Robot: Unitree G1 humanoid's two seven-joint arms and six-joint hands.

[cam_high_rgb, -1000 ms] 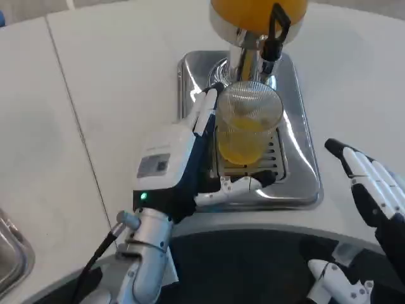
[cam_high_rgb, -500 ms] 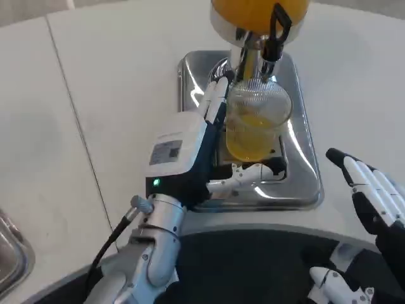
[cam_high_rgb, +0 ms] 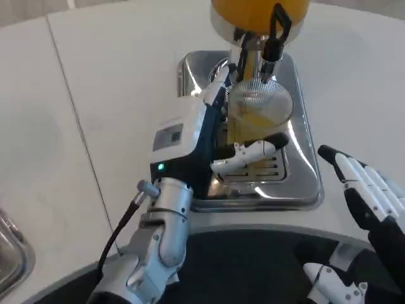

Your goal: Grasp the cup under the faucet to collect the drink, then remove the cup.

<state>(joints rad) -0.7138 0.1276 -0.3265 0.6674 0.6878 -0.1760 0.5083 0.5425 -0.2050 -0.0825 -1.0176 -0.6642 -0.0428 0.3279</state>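
Observation:
A clear ribbed plastic cup (cam_high_rgb: 258, 114) partly filled with orange drink stands over the silver drip tray (cam_high_rgb: 301, 158), right below the dispenser's black tap lever (cam_high_rgb: 276, 31). My left hand (cam_high_rgb: 202, 142) grips the cup from its left side, fingers along the far wall and thumb across the front. The orange juice tank (cam_high_rgb: 259, 9) sits at the top edge. My right hand (cam_high_rgb: 367, 193) hovers at the lower right, off the tray, fingers spread and holding nothing.
The slotted grate (cam_high_rgb: 262, 170) of the tray lies just in front of the cup. A table seam (cam_high_rgb: 69, 88) runs down the white surface on the left. A metal object's rim (cam_high_rgb: 9, 253) shows at the lower left edge.
My left hand has shifted the cup slightly to the right, under the tap. My right hand has shifted only slightly.

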